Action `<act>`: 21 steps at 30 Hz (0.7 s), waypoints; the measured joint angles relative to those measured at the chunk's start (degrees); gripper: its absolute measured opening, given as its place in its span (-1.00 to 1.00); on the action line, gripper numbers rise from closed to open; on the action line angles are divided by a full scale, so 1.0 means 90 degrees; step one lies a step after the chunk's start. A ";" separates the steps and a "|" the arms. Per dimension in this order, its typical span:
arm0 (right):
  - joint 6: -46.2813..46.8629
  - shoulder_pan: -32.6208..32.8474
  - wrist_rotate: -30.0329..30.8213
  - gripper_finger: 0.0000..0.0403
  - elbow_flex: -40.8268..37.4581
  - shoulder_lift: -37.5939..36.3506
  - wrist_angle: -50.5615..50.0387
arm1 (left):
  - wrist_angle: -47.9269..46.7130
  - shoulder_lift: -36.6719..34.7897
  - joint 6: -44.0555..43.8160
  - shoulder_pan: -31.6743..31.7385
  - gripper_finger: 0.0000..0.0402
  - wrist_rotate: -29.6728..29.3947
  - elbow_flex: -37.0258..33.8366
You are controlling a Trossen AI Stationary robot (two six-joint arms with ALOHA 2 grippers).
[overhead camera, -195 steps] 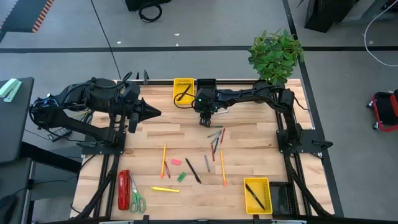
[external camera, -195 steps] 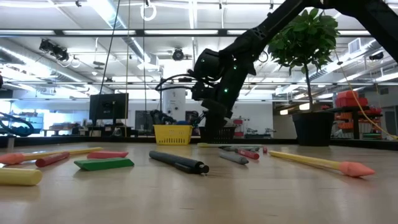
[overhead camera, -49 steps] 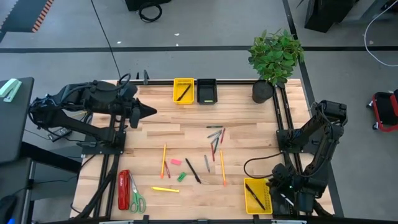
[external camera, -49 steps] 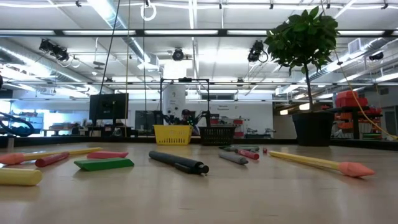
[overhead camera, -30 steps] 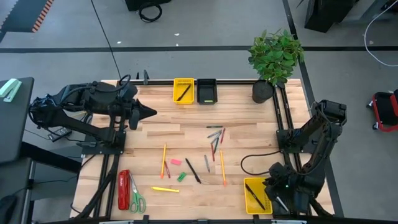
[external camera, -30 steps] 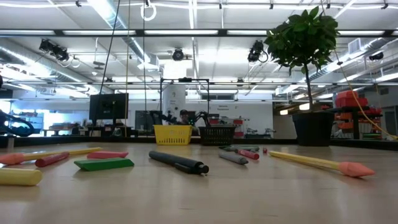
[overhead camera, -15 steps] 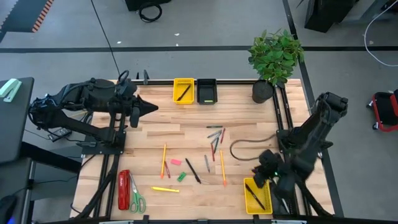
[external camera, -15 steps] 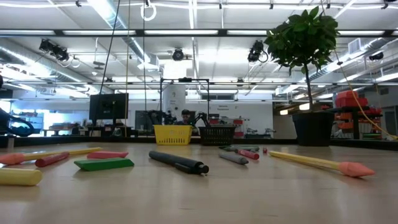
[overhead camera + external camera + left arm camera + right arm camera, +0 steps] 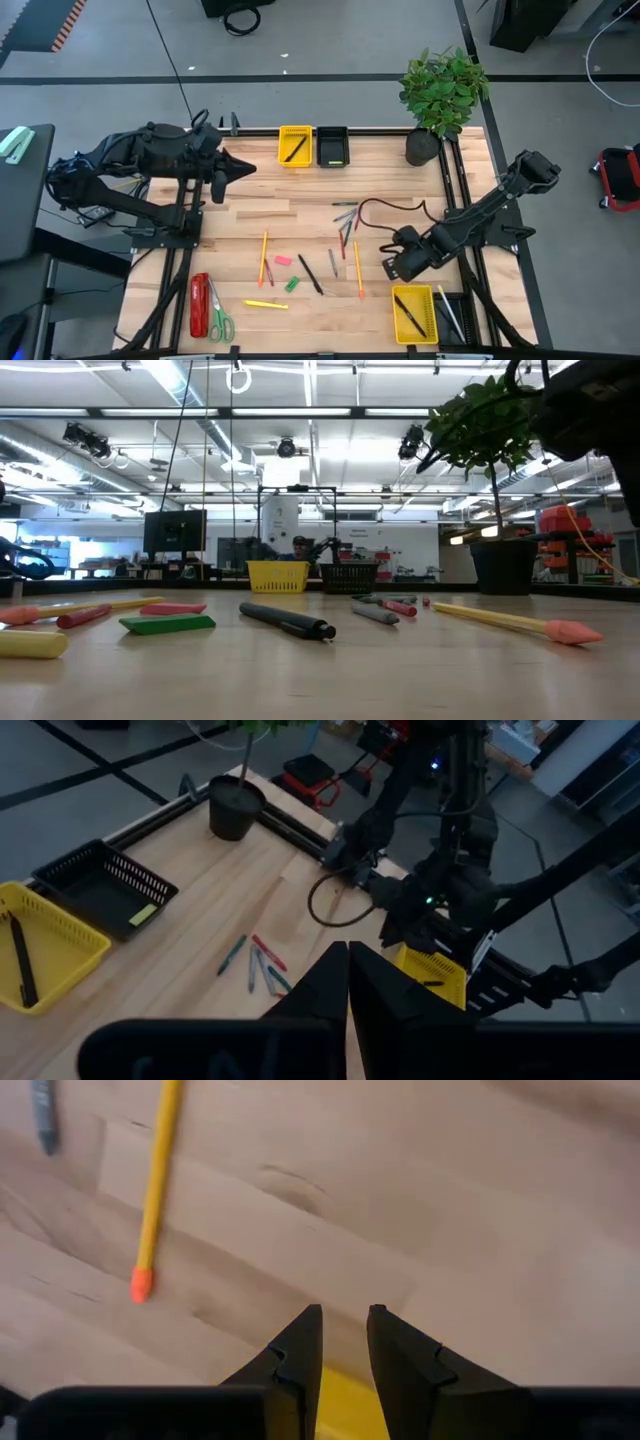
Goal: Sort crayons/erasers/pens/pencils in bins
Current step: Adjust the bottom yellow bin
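My right gripper (image 9: 386,266) hangs narrowly open and empty over bare table, just beyond the near yellow bin (image 9: 414,313), which holds a black pen (image 9: 410,312). In its wrist view an orange pencil (image 9: 155,1185) lies ahead of the fingertips (image 9: 342,1320). My left gripper (image 9: 252,166) waits shut and empty over the table's far left. Loose on the table lie orange pencils (image 9: 357,268) (image 9: 264,256), a yellow pencil (image 9: 266,304), a black pen (image 9: 310,274), a pink eraser (image 9: 283,260), a green eraser (image 9: 291,284) and several crayons (image 9: 346,218). The far yellow bin (image 9: 295,145) holds a pen.
A black bin (image 9: 332,146) stands beside the far yellow bin, and another (image 9: 452,316) beside the near one. A red stapler (image 9: 199,305) and green-handled scissors (image 9: 218,318) lie at the near left. A potted plant (image 9: 443,90) stands at the far right corner.
My right gripper has swung from the table's far middle, by the far black bin, to just beyond the near yellow bin. My left gripper has edged a little toward the far edge. A white pen has moved from the table's far side into the near black bin.
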 joint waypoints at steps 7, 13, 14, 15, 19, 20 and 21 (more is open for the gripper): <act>0.1172 0.0144 -0.0725 -0.55 0.0000 0.0000 0.0257 | -0.0024 0.0046 0.0199 0.0000 -0.91 0.0002 0.0000; 0.2101 0.0432 -0.0803 -0.55 -0.0001 0.0000 0.0367 | -0.0010 0.0242 0.0476 0.0000 -0.86 0.0004 0.0000; 0.2192 0.0469 -0.0801 -0.55 0.0000 0.0000 0.0366 | -0.0002 0.0281 0.0505 0.0000 -0.86 0.0004 0.0007; 0.2277 0.0505 -0.0798 -0.55 0.0000 0.0000 0.0359 | -0.0018 0.0299 0.0551 0.0000 -0.86 0.0012 0.0007; 0.2556 0.0597 -0.0618 -0.55 -0.0002 0.0039 0.0161 | -0.0016 0.0431 0.0803 0.0000 -0.89 0.0168 0.0002; 0.2590 0.0606 -0.0592 -0.55 -0.0002 0.0038 0.0137 | -0.0029 0.0444 0.0845 -0.0002 -0.90 0.0175 0.0000; 0.2644 0.0605 -0.0548 -0.56 -0.0002 0.0036 0.0131 | -0.0001 0.0471 0.0863 -0.0002 -0.91 0.0183 0.0000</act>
